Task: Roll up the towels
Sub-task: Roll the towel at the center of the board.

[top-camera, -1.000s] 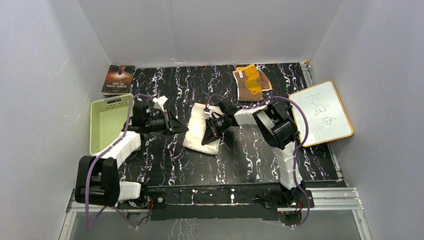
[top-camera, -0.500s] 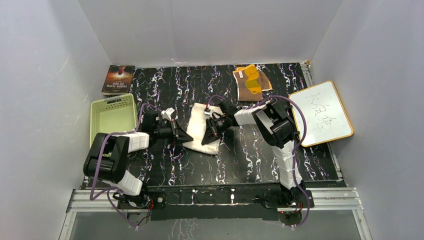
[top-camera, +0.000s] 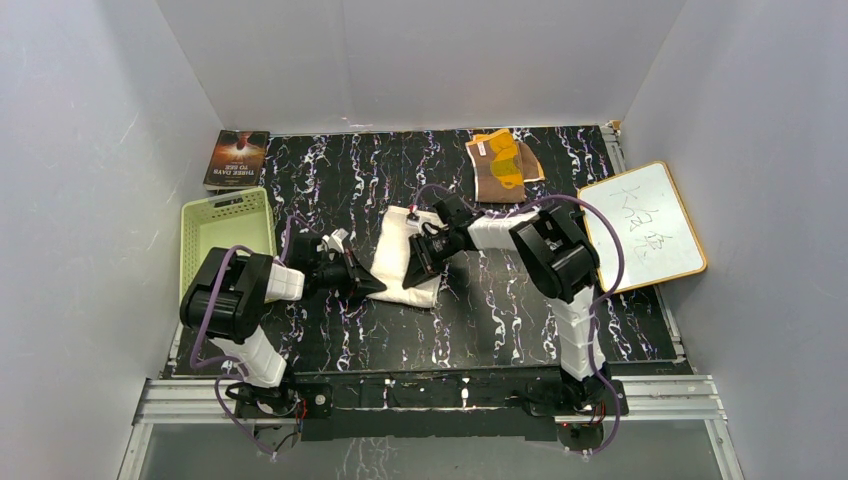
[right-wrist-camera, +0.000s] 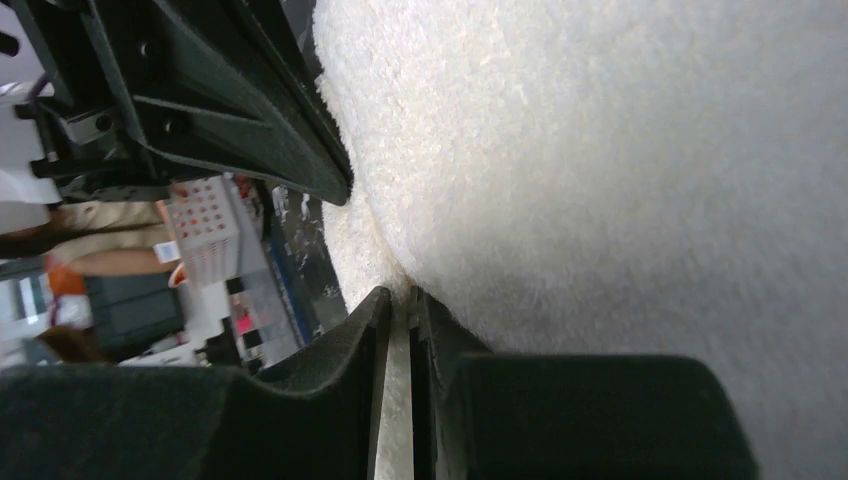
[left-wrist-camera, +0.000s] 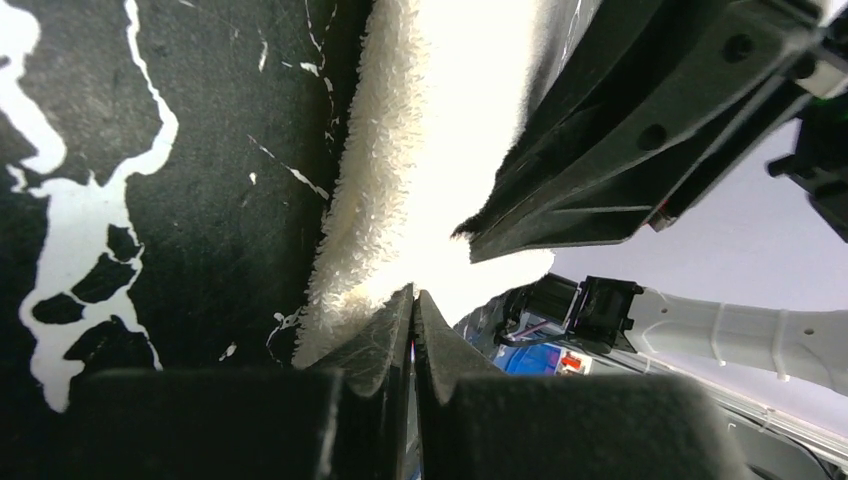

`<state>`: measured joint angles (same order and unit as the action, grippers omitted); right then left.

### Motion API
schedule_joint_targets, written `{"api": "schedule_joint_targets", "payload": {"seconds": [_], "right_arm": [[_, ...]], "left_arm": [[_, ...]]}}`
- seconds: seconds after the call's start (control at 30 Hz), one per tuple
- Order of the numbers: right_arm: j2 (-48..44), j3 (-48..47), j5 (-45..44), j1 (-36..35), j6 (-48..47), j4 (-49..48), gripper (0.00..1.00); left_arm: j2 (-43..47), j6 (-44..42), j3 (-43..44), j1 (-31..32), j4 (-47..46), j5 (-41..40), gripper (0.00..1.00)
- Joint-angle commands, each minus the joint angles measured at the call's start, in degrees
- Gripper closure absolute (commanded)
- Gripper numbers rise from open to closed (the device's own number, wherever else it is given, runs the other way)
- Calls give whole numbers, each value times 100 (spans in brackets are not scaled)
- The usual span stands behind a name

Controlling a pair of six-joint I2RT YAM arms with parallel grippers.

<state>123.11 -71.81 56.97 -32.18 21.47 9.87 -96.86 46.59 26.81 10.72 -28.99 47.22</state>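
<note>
1. The left claw (top-camera: 368,285) has its jaws pressed to a hairline slit, and nothing shows between them. Its tips touch the near-left corner of the cream towel (top-camera: 393,250), low against the bench (top-camera: 480,310).
2. The right claw (top-camera: 409,283) has its jaws drawn almost together. Cream pile shows all along the slit, so it nips a thin fold of the cream towel at the cloth's near edge.
3. The two claws sit close with their tips apart, and the towel's near edge runs between them. The rest of the cloth lies spread on the bench beyond both.
4. The brown towel (top-camera: 503,170), patterned yellow-orange, lies folded flat well beyond the right claw at the bench's far side. Neither claw touches it.
</note>
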Motion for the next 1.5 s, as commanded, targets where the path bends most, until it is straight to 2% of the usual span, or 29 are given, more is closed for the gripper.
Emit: {"api": "schedule_joint_targets", "payload": {"seconds": [0.0,0.07,0.13,0.17,0.3,0.5,0.7,0.9,1.03,1.17,1.27,1.37,1.4,1.43,1.47], "right_arm": [[-659,-281,-1905,34,-665,468,86],[-996,-400,-2208,5,-746,539,86],[-1224,-561,-2297,-141,-802,602,98],[-1297,-610,-2317,-248,-840,656,100],[-1298,-636,-2120,-646,-893,824,100],[-1208,-8,-1514,-811,-780,512,100],[-785,453,-624,-428,-916,217,100],[-795,1119,-575,122,-1149,99,100],[-759,1353,-883,149,-1278,137,100],[-1004,1245,-1608,146,-1602,652,100],[-1649,1021,-2532,67,-1642,923,100],[-2734,602,-3974,-285,-1456,567,100],[-3097,475,-4308,-372,-1372,268,91],[-3447,494,-4452,-398,-1263,-240,74],[-3808,650,-4667,-395,-1080,-869,43]], "left_arm": [[29,-407,-208,49,525,-943,100],[70,-464,-180,69,640,-1001,100],[83,-503,-152,78,718,-1046,100],[70,-516,-140,79,741,-1048,100],[53,-528,-140,87,746,-1069,100],[9,-553,-124,94,809,-1072,100],[-81,-618,-63,89,915,-1085,100],[-7,-813,42,96,1224,-1248,100],[-61,-827,77,89,1262,-1247,100],[-51,-833,77,97,1330,-1269,100],[-45,-836,85,97,1360,-1257,100],[-21,-827,124,95,1385,-1242,100],[-15,-833,142,92,1394,-1233,100],[-10,-837,158,93,1400,-1215,100],[5,-841,169,92,1405,-1201,100]]}}
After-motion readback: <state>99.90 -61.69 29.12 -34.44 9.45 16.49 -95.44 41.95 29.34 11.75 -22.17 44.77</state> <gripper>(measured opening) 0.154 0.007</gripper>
